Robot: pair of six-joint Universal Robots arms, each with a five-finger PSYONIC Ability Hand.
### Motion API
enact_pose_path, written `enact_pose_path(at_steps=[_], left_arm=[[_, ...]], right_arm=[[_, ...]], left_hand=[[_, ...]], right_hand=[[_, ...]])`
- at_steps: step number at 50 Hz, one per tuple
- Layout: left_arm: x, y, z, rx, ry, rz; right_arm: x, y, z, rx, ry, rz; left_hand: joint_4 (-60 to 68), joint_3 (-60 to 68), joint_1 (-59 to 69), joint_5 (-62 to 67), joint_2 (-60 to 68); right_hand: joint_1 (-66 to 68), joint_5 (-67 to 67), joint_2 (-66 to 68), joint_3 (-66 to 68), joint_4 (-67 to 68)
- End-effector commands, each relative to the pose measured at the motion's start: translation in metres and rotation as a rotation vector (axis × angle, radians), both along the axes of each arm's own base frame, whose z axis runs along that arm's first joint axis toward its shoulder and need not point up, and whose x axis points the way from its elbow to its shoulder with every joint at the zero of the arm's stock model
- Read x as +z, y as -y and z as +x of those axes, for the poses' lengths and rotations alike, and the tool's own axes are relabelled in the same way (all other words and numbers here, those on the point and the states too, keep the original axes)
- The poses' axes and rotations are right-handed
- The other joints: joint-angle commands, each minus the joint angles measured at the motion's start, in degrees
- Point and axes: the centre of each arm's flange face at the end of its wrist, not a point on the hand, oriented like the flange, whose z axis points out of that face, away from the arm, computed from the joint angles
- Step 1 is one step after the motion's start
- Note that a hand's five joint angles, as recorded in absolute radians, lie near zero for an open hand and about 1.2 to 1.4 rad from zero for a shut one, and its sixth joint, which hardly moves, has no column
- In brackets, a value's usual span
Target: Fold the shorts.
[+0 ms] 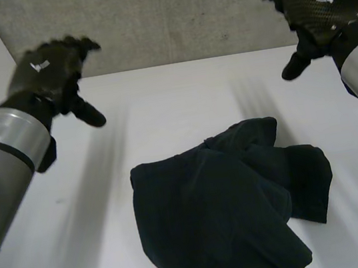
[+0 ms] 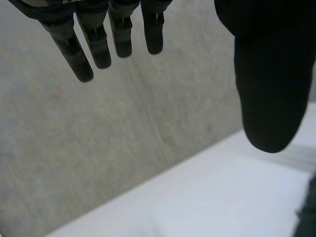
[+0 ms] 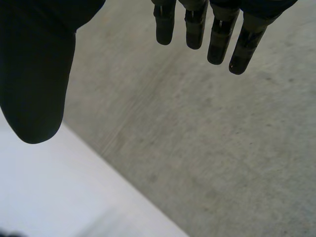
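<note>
Shorts [image 1: 228, 214] lay in a dark, crumpled heap on the white counter [image 1: 161, 103] in the head view, close to the robot's side and a little toward its right, with one rumpled part pushed out toward the right arm. The left hand [image 1: 48, 69] hung in the air over the far left of the counter, well apart from the cloth, its fingers relaxed, its thumb pointing inward, and nothing in its hold. The right hand [image 1: 318, 5] hung over the far right in the same way, slack, empty and also well apart from the shorts. The heap sat between the two hands and nearer the robot than either, touched by neither. A grey wall [image 1: 174, 13] stood behind the counter's far edge.

In the left wrist view, the left hand's fingers [image 2: 94, 47] reached out straight and slightly spread, and the thumb [image 2: 269, 98] stood wide of them with nothing in the gap. The grey wall lay beyond the fingertips and bare white counter lay past the thumb. A dark sliver beyond the thumb's tip was too small to tell as cloth.

In the right wrist view, the right hand's fingers [image 3: 217, 34] were likewise straight and the thumb [image 3: 37, 74] was held wide, gripping nothing. The wall lay beyond the fingertips and the counter past the thumb.
</note>
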Motion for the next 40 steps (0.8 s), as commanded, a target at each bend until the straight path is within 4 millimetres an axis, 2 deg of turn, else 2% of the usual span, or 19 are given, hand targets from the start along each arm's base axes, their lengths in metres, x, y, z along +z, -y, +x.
enact_pose_path(at_steps=[1,2,3,6,7,11,14,20,24,25,26,27,29,33,40], left_arm=[[-0.052,-0.005,-0.01,-0.066,0.158,0.095],[-0.059,-0.008,-0.015,-0.097,0.177,0.104],[-0.07,-0.013,-0.023,-0.157,0.209,0.119],[-0.091,-0.018,-0.032,-0.232,0.25,0.163],[-0.104,-0.018,-0.033,-0.252,0.274,0.193],[-0.121,-0.019,-0.033,-0.274,0.287,0.237],[-0.124,-0.019,-0.033,-0.272,0.288,0.238],[-0.132,-0.021,-0.03,-0.263,0.298,0.236],[-0.136,-0.018,-0.025,-0.248,0.303,0.249],[-0.137,-0.016,-0.024,-0.244,0.305,0.251],[-0.138,-0.013,-0.02,-0.234,0.309,0.251],[-0.139,-0.011,-0.019,-0.23,0.314,0.248],[-0.139,-0.008,-0.017,-0.222,0.324,0.243],[-0.141,-0.008,-0.015,-0.224,0.349,0.233],[-0.142,-0.015,-0.015,-0.271,0.347,0.242]], right_arm=[[-0.037,-0.025,0.008,0.133,-0.259,0.123],[-0.053,-0.036,0.014,0.208,-0.314,0.173],[-0.06,-0.042,0.017,0.242,-0.335,0.194],[-0.083,-0.06,0.02,0.322,-0.374,0.263],[-0.087,-0.063,0.02,0.332,-0.377,0.274],[-0.108,-0.069,0.021,0.352,-0.376,0.281],[-0.122,-0.07,0.026,0.357,-0.369,0.251],[-0.128,-0.064,0.025,0.323,-0.325,0.243],[-0.135,-0.069,0.026,0.345,-0.321,0.284],[-0.138,-0.072,0.026,0.357,-0.327,0.295],[-0.144,-0.076,0.027,0.375,-0.343,0.319],[-0.146,-0.077,0.027,0.381,-0.349,0.331],[-0.149,-0.078,0.027,0.388,-0.356,0.346],[-0.146,-0.071,0.026,0.37,-0.339,0.342],[-0.122,-0.058,0.028,0.306,-0.194,0.278]], left_hand=[[7.24,7.23,6.74,6.96,7.25],[7.24,7.23,6.74,6.96,7.25],[7.07,7.07,6.58,6.79,7.08],[7.07,7.06,6.57,6.79,7.08],[7.24,7.23,6.74,6.96,7.24],[7.24,7.23,6.74,6.96,7.24],[7.24,7.23,6.74,6.96,7.25],[7.24,7.23,6.74,6.96,7.24],[7.07,7.07,6.58,6.79,7.08],[7.07,7.06,6.57,6.79,7.08],[6.57,6.56,6.07,6.29,6.58],[6.57,6.56,6.07,6.29,6.57],[6.57,6.56,6.07,6.29,6.57],[6.9,6.9,6.41,6.62,6.91],[7.07,7.07,6.58,6.79,7.08]], right_hand=[[1.11,-2.94,-2.26,-2.0,-3.4],[1.11,-2.94,-2.26,-2.0,-3.4],[1.11,-2.94,-2.26,-2.0,-3.4],[1.11,-2.94,-2.26,-2.0,-3.4],[1.11,-2.94,-2.26,-2.0,-3.4],[1.11,-2.94,-2.26,-2.0,-3.4],[1.11,-2.94,-2.26,-2.0,-3.4],[2.34,-1.72,-1.04,-0.77,-2.17],[14.46,10.4,11.08,11.34,9.94],[20.15,16.09,16.77,17.04,15.64],[39.19,35.13,35.81,36.08,34.68],[52.04,47.98,48.66,48.92,47.52],[71.04,66.99,67.67,67.93,66.53],[71.11,67.06,67.74,68.0,66.6],[71.11,67.06,67.74,68.0,66.6]])
